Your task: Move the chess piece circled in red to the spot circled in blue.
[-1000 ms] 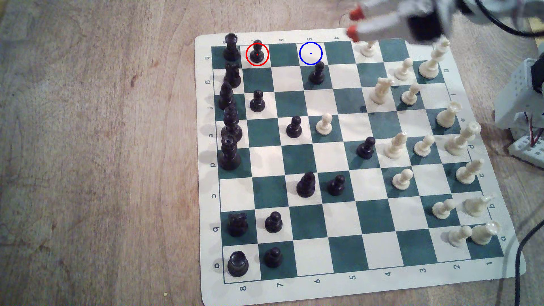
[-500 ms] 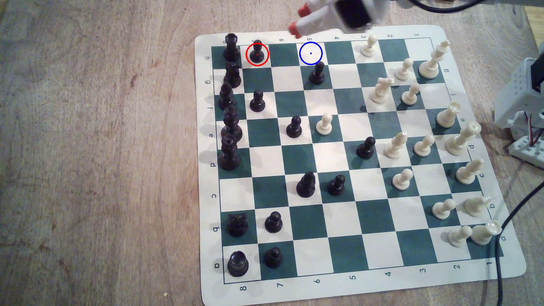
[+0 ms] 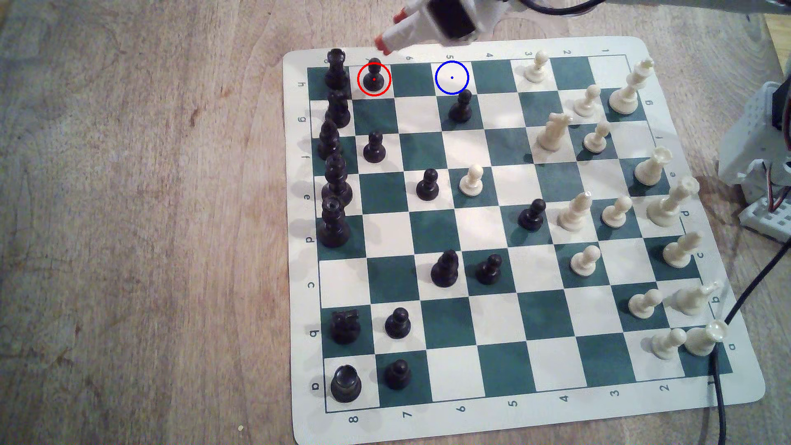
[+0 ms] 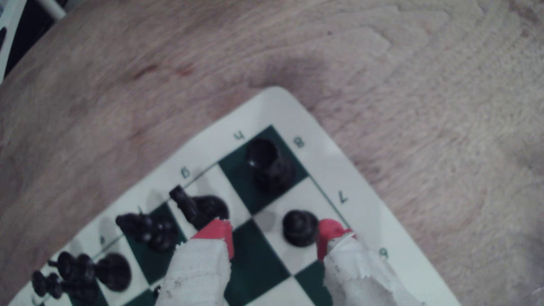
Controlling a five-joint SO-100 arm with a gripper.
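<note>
Black pawn, circled in red: small glossy piece, ball head, flared round base. Stands upright on the cream square at file 7, rank h, in the board's end row. In the wrist view the pawn sits ahead of the jaws, just beside the inner face of one red tip; whether they touch cannot be told.

Gripper: two white-wrapped fingers with red tips, jaws spread apart and holding nothing. In the exterior view it hangs over the mat's far border, tips pointing toward the pawn.

Blue-ringed square: cream square, file 5, rank h, thin blue ring with a centre dot. Unoccupied. Lies two squares from the pawn along the same row, toward the exterior view's right, back behind the jaw tips.

Black rook: notched top, on the dark corner square at h8, beyond the jaws and next to the pawn.

Chess mat: cream border, green and cream squares. Readable markings: numerals 8 to 1 along both long edges, letters a to h down the sides. The wrist view shows "8", "7" and "6" at the border near the jaws.

Wooden table: bare grained surface under the mat.
</note>
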